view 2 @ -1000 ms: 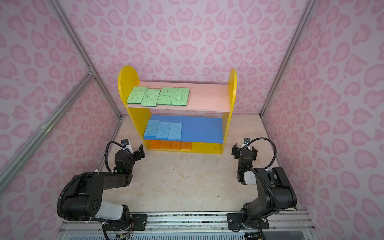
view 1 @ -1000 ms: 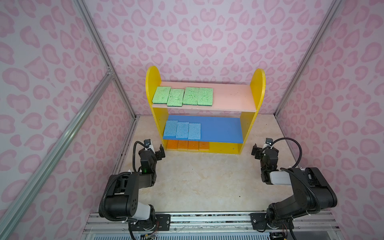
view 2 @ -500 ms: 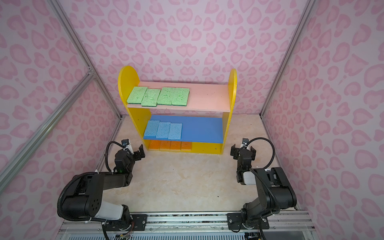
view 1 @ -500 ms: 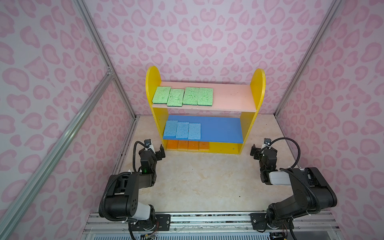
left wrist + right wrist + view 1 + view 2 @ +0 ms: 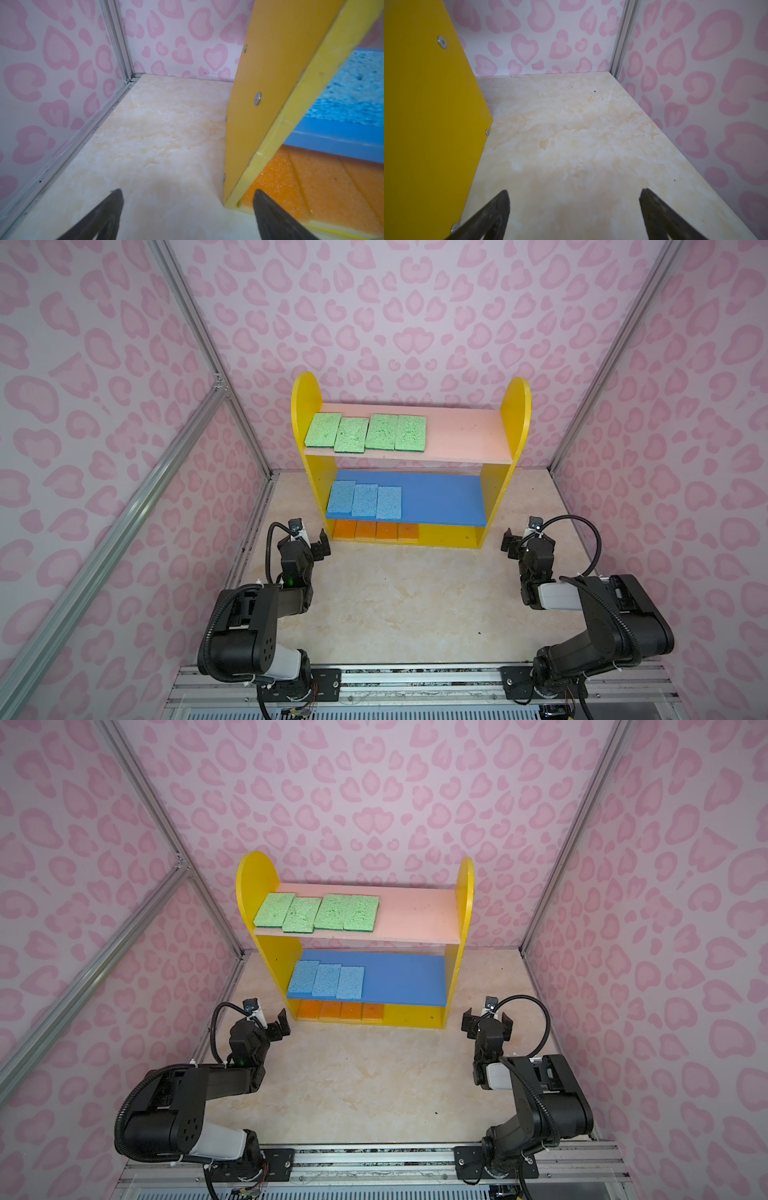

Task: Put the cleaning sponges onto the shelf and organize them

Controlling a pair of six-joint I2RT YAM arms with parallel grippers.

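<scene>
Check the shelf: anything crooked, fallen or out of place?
Nothing serious. The second green sponge from the left sits forward of its row on the pink board, at the front edge. The blue sponges step forward left to right.

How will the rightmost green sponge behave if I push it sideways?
The rightmost green sponge looks porous, probably light and squashy. Lying flat, it should slide, not roll. It seems to touch its neighbour, so pushing that way likely shifts both.

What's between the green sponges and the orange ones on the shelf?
The blue board with three light blue sponges at its left end, seen in both top views.
</scene>
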